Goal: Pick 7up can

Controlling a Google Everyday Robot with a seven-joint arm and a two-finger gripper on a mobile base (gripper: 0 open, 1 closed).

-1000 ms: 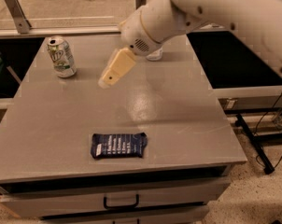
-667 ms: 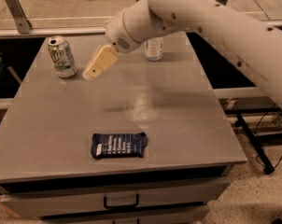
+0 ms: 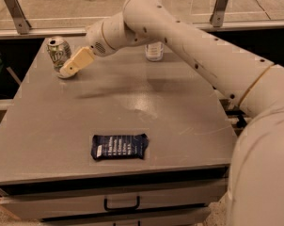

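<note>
The 7up can stands upright at the far left of the grey table. It is white and green with a silver top. My gripper reaches across from the right on the white arm. Its cream-coloured tip is right beside the can's right side, well above the table. I cannot tell whether it touches the can.
A clear plastic bottle stands at the back of the table, partly hidden behind my arm. A dark blue snack packet lies flat near the front edge. A drawer handle is below the table top. A rail with metal posts runs behind.
My arm has swung left and farther across the table. The gripper has gone from the table's middle to right beside the can. The can, bottle and packet have not moved.
</note>
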